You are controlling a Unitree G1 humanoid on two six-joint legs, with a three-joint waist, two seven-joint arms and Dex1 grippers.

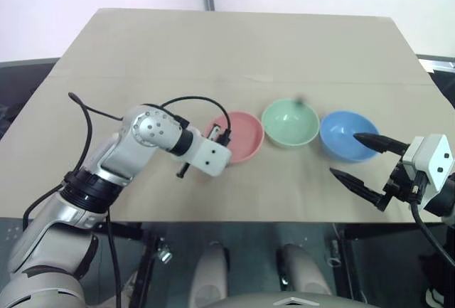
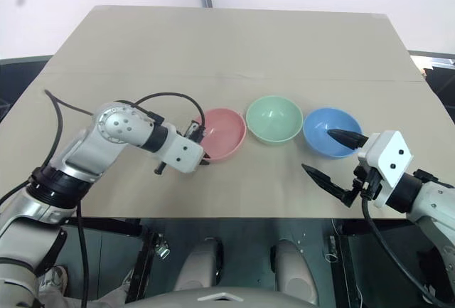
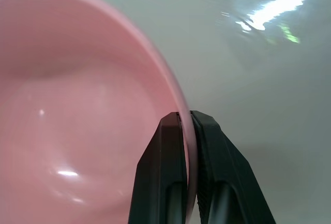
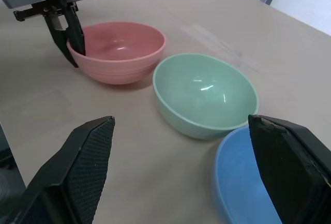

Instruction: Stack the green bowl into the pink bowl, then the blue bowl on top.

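Your left gripper [image 3: 187, 118] pinches the pink bowl [image 1: 240, 136] by its 7 o'clock rim, one finger inside, one outside. The green bowl [image 1: 289, 123] sits just at its 3 o'clock, the blue bowl [image 1: 346, 136] beyond. Your right gripper [image 1: 364, 158] hangs spread wide at the blue bowl's 5 o'clock, holding nothing, over the table [image 1: 234, 45].

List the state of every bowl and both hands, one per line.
Pink bowl: upright on the table, empty, rim pinched by the left hand.
Green bowl: upright, empty, unstacked, between pink and blue.
Blue bowl: upright, empty, unstacked.
Left hand: shut on the pink bowl's rim, one finger inside, one outside.
Right hand: open, holding nothing, beside the blue bowl.
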